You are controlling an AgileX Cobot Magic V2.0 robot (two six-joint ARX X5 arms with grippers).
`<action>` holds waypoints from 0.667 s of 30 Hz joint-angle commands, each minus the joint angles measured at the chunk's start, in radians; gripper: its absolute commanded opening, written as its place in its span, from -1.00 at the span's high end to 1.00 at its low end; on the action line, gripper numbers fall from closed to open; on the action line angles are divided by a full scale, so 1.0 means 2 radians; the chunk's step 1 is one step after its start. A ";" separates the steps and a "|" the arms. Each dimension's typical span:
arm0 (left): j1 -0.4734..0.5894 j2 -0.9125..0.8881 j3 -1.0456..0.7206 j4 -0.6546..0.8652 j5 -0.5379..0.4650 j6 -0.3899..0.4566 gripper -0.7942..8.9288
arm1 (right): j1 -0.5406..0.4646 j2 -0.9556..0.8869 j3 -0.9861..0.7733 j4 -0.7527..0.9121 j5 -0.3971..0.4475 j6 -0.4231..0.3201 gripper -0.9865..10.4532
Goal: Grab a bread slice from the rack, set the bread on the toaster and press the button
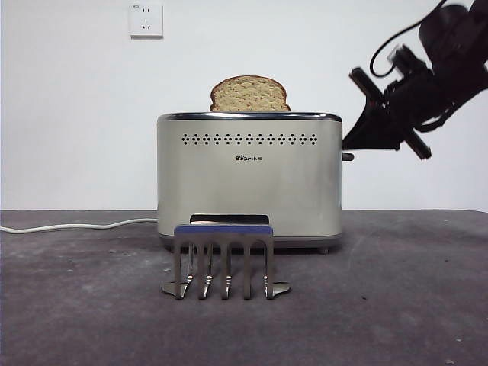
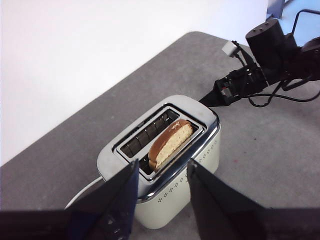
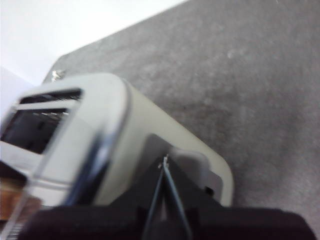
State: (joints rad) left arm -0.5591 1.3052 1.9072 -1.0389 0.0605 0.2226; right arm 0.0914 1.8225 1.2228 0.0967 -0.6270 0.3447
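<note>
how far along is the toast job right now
Done: the slice of bread stands in a slot of the toaster, and the rack holds none. In hand: the right gripper, jaws shut, is at the button. Left: pressing it down; the slice sits high. The left gripper hangs open above.

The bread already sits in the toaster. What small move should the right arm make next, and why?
Probably ease the right gripper, jaws shut, down onto the button on the toaster side. The slice of bread stands high in its slot, and the gripper's tip hangs just above the knob.
</note>
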 commanded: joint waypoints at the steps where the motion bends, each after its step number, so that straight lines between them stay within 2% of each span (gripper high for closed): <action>1: -0.001 0.000 -0.001 0.000 0.000 -0.007 0.49 | 0.000 0.011 0.001 0.005 0.000 0.000 0.85; 20: -0.001 0.000 -0.001 -0.016 0.000 -0.009 0.49 | -0.003 0.081 0.001 -0.040 0.017 -0.037 0.85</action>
State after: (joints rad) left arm -0.5591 1.3067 1.9072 -1.0698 0.0605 0.2150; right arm 0.0864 1.9381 1.2495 0.0673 -0.6186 0.2867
